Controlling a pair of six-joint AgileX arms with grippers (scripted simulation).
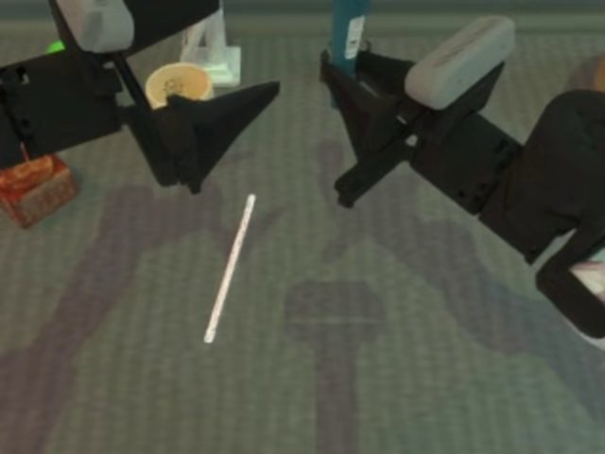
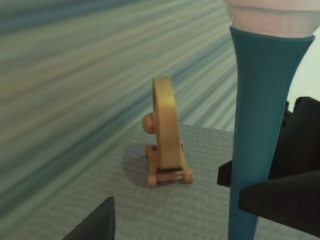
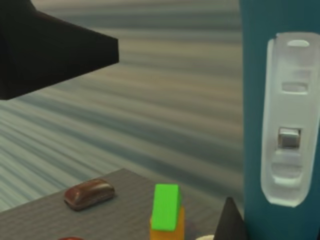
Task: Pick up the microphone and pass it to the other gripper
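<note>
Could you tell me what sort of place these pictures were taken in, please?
Probably a rendered tabletop test scene, not a real room. A grey-green textured table carries unrelated props: a thin white stick, a cream cup, a reddish-brown block. The right claw holds a teal microphone upright.

soft, even light is falling from above, casting broad, blurry arm shadows across the table (image 1: 406, 397) in the top view. nothing is glaring. in both wrist views the background is smearing into streaks, while the microphone (image 3: 272, 125) up close is staying fairly crisp.
</note>
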